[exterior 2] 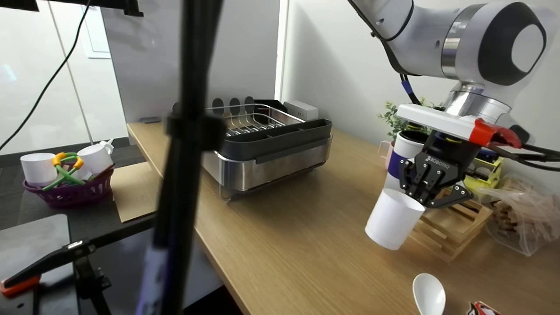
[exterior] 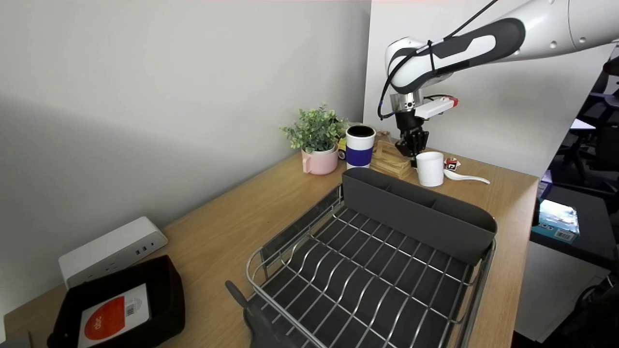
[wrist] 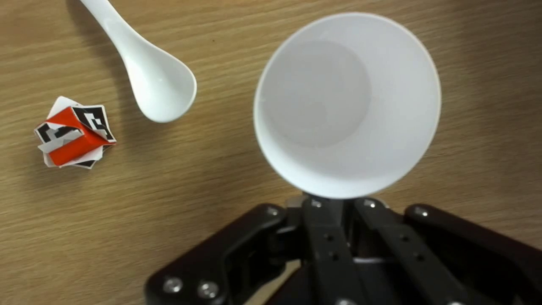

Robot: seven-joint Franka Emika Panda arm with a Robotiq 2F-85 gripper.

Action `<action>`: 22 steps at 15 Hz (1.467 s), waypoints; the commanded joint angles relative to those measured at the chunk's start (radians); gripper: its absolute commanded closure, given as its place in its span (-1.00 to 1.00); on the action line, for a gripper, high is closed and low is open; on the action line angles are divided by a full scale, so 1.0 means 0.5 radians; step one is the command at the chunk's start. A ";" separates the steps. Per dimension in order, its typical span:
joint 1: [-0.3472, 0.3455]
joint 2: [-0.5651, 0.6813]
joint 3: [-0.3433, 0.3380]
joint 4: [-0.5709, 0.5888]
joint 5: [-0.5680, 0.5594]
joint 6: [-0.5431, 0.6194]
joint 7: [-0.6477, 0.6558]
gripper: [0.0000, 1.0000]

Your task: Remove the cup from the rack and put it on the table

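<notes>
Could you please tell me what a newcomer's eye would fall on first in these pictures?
Probably the big robot arm at the upper right of an exterior view, its gripper closed on the white cup. Next, likely the large dish rack in that view's foreground.

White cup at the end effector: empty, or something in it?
Empty. The wrist view looks down into the white cup: bare white bottom and inner wall, no contents visible.

Both exterior views face the rack (exterior: 367,270) from opposite ends; wrist looks down.
</notes>
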 commanded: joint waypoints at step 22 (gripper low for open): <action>0.004 -0.118 0.000 -0.115 0.020 0.061 0.051 -1.00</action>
